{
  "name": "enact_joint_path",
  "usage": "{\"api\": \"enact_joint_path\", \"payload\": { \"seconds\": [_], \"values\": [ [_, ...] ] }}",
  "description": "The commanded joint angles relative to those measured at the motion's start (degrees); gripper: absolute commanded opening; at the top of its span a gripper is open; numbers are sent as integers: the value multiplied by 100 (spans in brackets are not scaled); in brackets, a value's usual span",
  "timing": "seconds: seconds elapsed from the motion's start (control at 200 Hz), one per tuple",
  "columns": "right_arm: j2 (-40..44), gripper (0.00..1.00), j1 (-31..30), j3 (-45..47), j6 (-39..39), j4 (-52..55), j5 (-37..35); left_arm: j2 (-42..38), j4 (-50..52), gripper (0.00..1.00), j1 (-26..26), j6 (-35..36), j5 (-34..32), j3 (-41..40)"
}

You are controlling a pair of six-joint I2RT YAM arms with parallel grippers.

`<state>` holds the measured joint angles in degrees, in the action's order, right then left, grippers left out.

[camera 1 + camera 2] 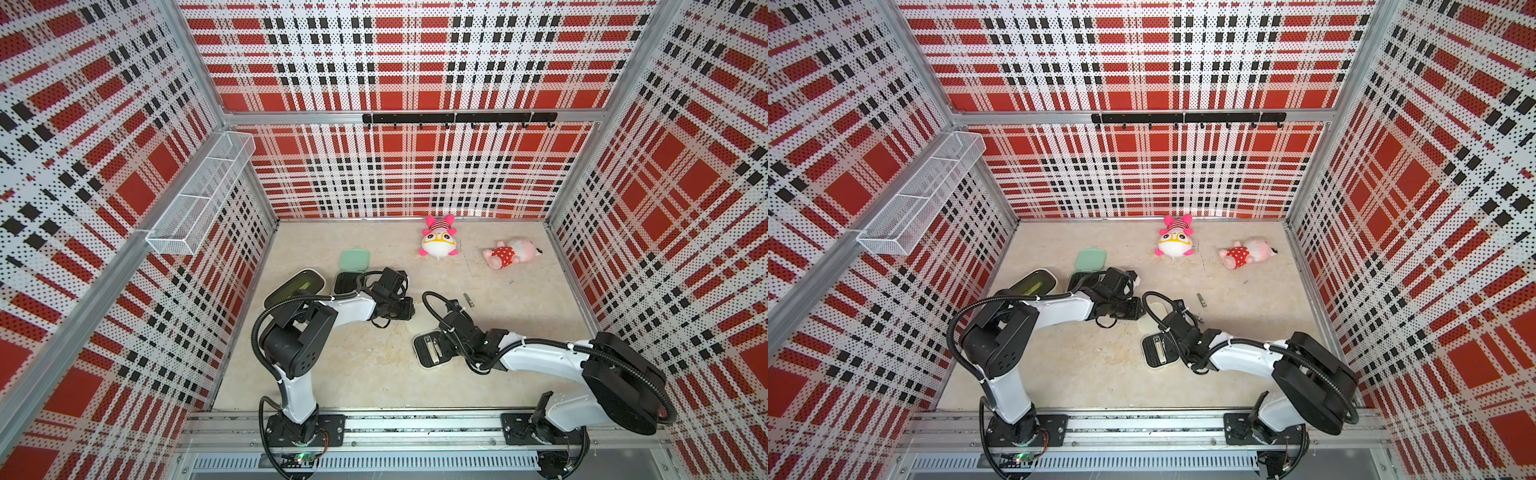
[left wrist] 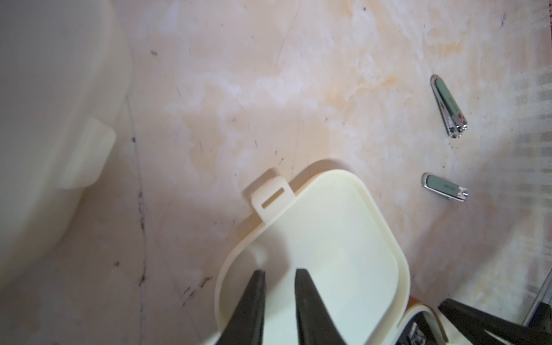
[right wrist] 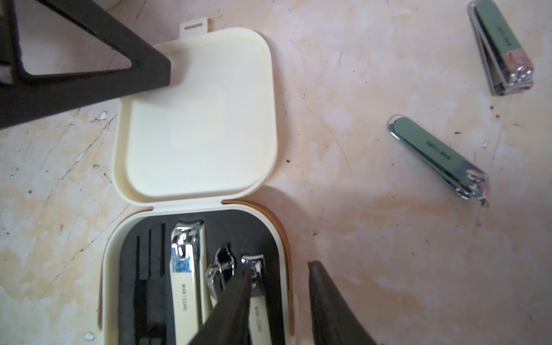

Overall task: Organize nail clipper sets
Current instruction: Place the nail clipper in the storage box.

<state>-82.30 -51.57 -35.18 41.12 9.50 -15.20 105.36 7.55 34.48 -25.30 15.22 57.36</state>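
Where the two arms meet near the middle of the tabletop [image 1: 365, 374], we see a cream case [image 3: 108, 268] lying open, its lid [image 3: 197, 119] folded flat on the side away from the arm bases. Its black insert [image 3: 233, 230] holds a large clipper [image 3: 186, 268] and, near it, a small clipper [image 3: 259, 310]. Between them sits a little chrome piece [image 3: 213, 273] that we cannot name.

We find the left gripper [image 2: 277, 270] over the lid with its fingers [image 2: 307, 298] nearly together. Only a narrow gap shows between them, and nothing is in it. In the right wrist view one left finger's tip rests on the lid, at the corner near its tab.

The right gripper [image 3: 280, 264] stands partly open and grips nothing. One finger [image 3: 236, 301] lies over the small clipper inside the case, and the other hangs outside the case wall, above bare tabletop.

A green clipper [image 3: 439, 155] lies on the tabletop near the case, and a second green clipper [image 3: 501, 44] lies a little farther out, the two apart.

Toward the back left a mint case [image 1: 354, 259] also lies open, its base partly under the left arm and close to a bin [image 1: 295, 289]. Two plush toys, both lying down, rest near the back wall, well apart from the cases.

A blurred cream shape [image 2: 59, 104] with a tab looms close in the left wrist view, and we cannot tell what it is.
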Motion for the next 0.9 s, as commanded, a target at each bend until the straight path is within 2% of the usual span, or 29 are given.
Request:
{"api": "enact_joint_path", "payload": {
  "seconds": [0.0,0.356,0.656,0.897],
  "values": [
    [-102,36,24,118,109,-97,42,29,264,24,24,43,-37,-63],
    [29,34,24,190,184,-40,53,46,264,24,24,50,-33,-52],
    [488,46,24,70,136,150,41,35,264,24,24,42,-28,-45],
    [668,54,24,246,59,-184,559,51,264,24,26,42,-28,-36]
  ]
}}
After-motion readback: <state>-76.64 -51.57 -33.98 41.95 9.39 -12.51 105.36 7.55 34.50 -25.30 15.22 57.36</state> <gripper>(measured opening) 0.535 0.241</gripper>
